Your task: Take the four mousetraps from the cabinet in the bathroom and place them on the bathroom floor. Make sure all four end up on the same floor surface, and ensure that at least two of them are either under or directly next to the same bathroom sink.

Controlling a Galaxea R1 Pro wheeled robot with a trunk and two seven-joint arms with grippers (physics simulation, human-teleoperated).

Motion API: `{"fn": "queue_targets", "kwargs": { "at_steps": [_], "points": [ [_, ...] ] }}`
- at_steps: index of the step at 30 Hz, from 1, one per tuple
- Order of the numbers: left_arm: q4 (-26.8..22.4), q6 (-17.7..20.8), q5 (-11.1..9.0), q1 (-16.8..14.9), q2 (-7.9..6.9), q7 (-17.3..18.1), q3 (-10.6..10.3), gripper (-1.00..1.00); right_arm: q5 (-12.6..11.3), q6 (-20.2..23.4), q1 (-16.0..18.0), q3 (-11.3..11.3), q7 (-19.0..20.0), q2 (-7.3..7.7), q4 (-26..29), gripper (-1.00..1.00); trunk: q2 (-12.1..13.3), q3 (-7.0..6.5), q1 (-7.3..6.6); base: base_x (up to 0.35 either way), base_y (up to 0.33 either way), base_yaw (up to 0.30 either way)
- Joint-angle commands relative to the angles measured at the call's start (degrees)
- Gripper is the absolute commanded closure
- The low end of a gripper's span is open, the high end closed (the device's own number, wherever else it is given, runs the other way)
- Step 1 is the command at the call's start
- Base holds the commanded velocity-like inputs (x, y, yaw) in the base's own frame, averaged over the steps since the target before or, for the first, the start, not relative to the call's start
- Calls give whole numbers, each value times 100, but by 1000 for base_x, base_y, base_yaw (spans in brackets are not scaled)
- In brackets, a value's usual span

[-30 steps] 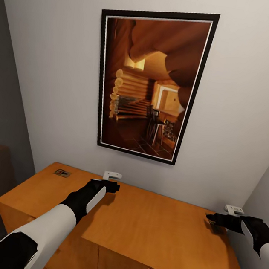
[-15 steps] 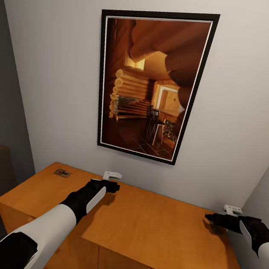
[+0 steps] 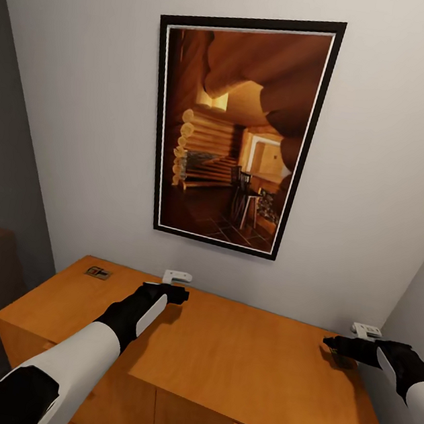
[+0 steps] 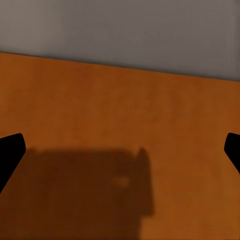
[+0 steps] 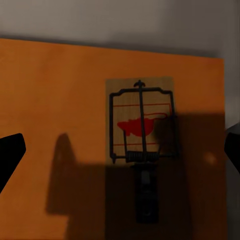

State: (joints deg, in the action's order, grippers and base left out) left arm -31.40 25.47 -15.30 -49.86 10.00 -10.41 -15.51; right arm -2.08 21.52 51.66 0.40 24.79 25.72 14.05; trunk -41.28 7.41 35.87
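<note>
Left end effector (image 4: 120, 150) open over the cabinet (image 4: 120, 100) top; both dark fingertips (image 4: 10, 150) at frame edges, shadow cast on wood, grey wall (image 4: 120, 30) behind.

One mousetrap (image 3: 98, 272) lies on the cabinet (image 3: 229, 371), another (image 5: 141, 122) right.

Orange-brown cabinet (image 3: 230, 364) top under a pale grey wall (image 3: 382, 163); mousetrap (image 5: 141, 122) of light tan wood with black wire and a red printed mark; black-framed picture (image 3: 234, 130) in warm browns; black-and-white left arm (image 3: 82, 355), black fingers (image 5: 10, 152).
</note>
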Motion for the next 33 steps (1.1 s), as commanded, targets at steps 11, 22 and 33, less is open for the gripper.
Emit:
{"fn": "queue_targets", "kwargs": {
  "at_steps": [11, 22, 33],
  "points": [
    [-6, 20, -61, -5, 0, -49, -21, -100, -3, -4, 2, 4, -8, 3, 10, -100, -8, 10, 2, 0, 0, 0],
    [-3, 20, -61, -1, 0, -49, -22, -100, -3, 9, 2, 10, -9, -17, 10, -100, -249, 118, 134, 0, 0, 0],
    [-2, 20, -61, 2, 0, -42, -22, -100, -8, 10, 2, 8, -10, -23, 10, -100, -289, 136, 156, 0, 0, 0]
  ]
}}
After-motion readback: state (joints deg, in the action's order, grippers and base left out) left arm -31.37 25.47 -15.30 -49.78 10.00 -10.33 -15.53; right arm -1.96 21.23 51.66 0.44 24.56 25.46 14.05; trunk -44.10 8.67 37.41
